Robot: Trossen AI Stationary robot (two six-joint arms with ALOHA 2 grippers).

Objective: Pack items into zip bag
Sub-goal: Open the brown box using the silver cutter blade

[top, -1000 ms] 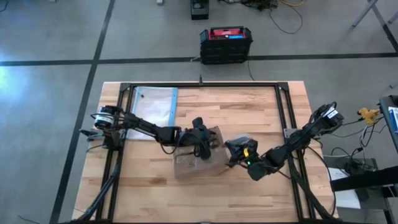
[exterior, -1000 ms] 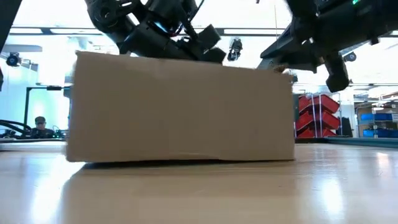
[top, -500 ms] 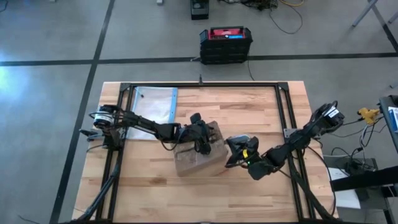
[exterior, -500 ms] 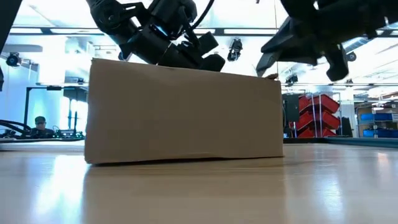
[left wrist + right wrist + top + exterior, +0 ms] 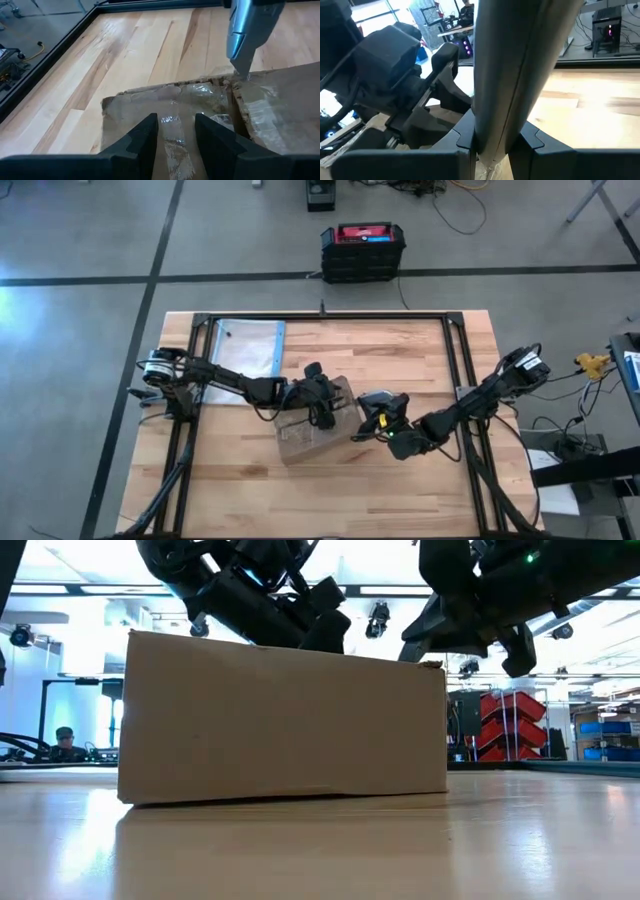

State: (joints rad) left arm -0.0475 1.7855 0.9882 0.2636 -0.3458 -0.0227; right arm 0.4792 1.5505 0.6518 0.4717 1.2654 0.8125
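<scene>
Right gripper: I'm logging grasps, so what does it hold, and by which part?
The right gripper is shut on a slim grey stick-like tool, clamped near its lower end.

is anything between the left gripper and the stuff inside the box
The box's top: the left gripper is closed on the cardboard, its clear tape directly ahead. The grey tool touches the box's edge, off to one side.

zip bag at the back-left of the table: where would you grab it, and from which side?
Judging from the high view, take the zip bag at its plain edge opposite the blue strip, from above with the left claw. It lies flat on the table, clear of the cardboard box, so a thin edge pinch seems likeliest to work.
</scene>
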